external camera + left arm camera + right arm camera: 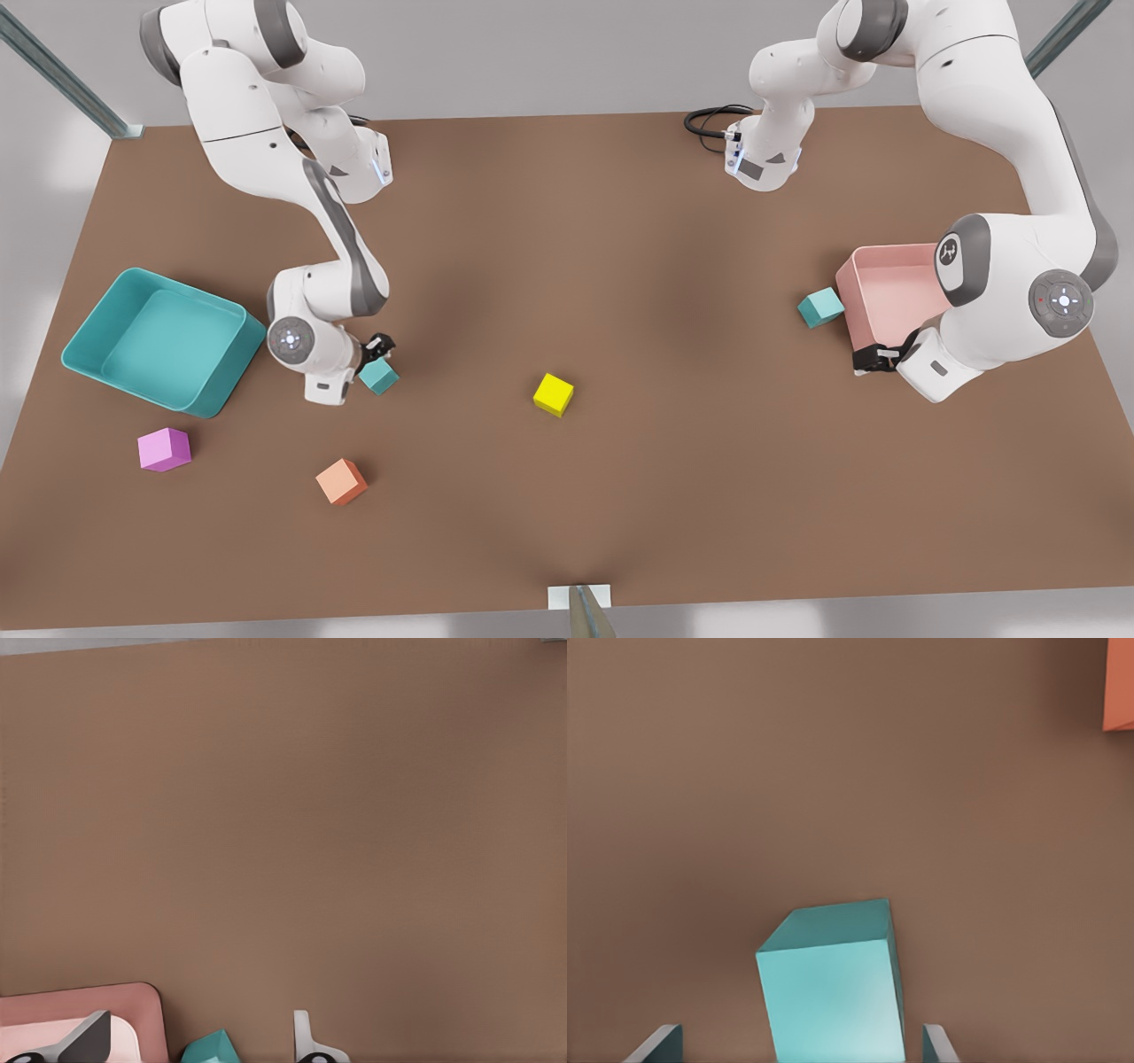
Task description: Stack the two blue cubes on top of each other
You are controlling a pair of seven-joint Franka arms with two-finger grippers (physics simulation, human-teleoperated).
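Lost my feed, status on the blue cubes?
Right hand open around one teal cube. Left hand open by pink bin; second teal cube beside it. Unstacked.

The right gripper (379, 353) hangs low over the table, fingers spread wide, while the left gripper (873, 359) sits well above it, fingers apart.
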